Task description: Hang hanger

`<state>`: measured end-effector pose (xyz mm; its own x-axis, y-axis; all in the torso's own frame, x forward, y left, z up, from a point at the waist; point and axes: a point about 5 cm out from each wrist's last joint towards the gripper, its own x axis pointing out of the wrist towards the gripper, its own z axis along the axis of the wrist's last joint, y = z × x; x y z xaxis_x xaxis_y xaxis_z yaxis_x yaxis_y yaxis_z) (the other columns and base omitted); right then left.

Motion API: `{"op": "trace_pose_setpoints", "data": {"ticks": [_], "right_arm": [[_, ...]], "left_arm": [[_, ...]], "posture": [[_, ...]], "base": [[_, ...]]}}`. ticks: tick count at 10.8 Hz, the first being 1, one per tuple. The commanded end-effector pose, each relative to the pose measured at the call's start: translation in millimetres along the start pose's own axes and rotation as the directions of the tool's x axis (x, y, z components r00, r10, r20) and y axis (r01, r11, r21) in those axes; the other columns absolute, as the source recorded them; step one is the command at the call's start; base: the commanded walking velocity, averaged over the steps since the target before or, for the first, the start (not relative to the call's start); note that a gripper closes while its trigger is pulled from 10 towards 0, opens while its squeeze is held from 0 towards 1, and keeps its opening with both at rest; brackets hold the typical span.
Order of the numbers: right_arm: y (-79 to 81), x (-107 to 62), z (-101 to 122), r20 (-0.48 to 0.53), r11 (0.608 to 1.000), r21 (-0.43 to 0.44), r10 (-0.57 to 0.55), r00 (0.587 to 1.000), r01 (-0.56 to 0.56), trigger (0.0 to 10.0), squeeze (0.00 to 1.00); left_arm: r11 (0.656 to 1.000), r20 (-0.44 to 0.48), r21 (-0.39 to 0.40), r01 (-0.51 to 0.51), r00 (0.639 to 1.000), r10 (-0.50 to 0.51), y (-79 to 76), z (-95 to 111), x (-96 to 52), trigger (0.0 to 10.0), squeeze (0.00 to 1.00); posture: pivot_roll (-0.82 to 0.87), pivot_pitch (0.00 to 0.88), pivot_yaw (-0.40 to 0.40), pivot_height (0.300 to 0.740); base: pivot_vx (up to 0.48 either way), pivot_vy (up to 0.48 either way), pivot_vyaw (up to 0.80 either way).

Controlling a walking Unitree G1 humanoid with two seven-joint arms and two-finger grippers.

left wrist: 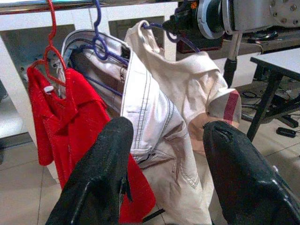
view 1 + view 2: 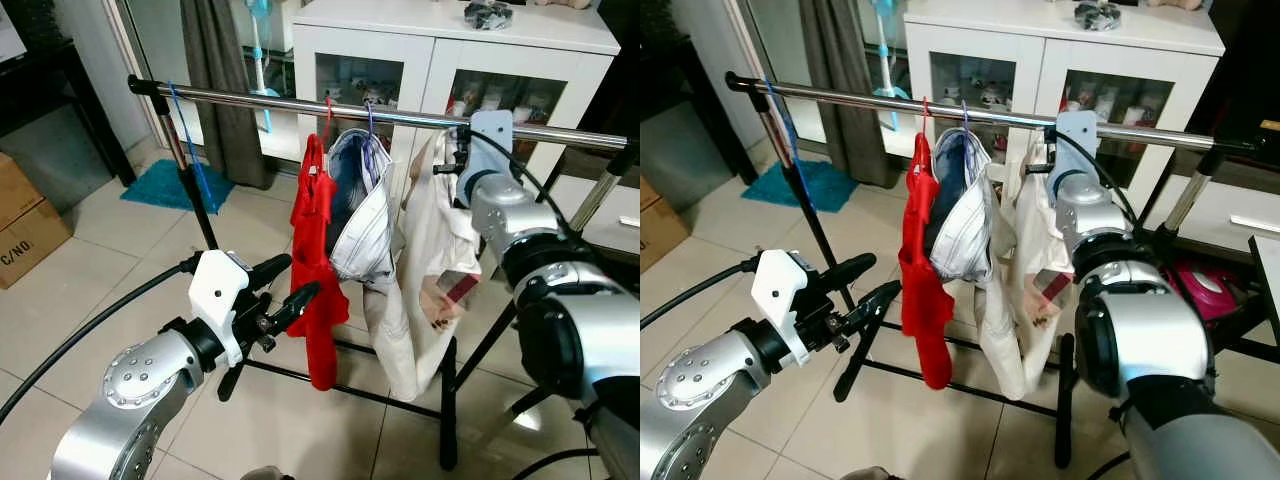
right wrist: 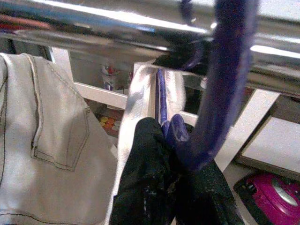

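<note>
A chrome clothes rail crosses in front of me at chest height. My right gripper is up at the rail, shut on the neck of a purple hanger whose hook lies over the bar. A cream garment hangs from that hanger. To its left hang a pale denim garment on another purple hanger and a red shirt on a red hanger. My left gripper is held low in front of the red shirt, open, with nothing between its fingers.
The rack's black legs spread over the tiled floor below the clothes. A white glass-door cabinet stands behind. A blue hanger hangs at the rail's left end. A blue mat and cardboard box lie left; a table stands right.
</note>
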<state>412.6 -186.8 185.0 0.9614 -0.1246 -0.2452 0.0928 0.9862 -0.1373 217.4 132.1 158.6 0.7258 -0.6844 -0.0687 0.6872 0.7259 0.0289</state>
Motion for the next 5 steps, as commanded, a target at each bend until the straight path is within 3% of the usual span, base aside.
{"op": "trace_pose_setpoints", "data": {"ticks": [1,5], "right_arm": [[-2.0,0.2,-4.9,-0.036,1.000,-0.003,0.001,0.999,-0.001,10.0,0.00],[0.5,0.3,-7.6,-0.061,0.998,-0.050,0.027,0.998,-0.030,10.0,0.00]], "left_arm": [[1.000,0.003,0.012,0.005,1.000,-0.005,1.6,3.6,0.1,10.0,0.00],[1.000,-0.008,0.015,0.015,1.000,-0.015,-0.5,2.2,-1.4,10.0,0.00]], "posture": [[0.06,0.000,0.066,0.740],[0.07,0.000,0.071,0.740]], "base": [[0.000,0.000,0.00],[0.000,0.000,0.00]]}}
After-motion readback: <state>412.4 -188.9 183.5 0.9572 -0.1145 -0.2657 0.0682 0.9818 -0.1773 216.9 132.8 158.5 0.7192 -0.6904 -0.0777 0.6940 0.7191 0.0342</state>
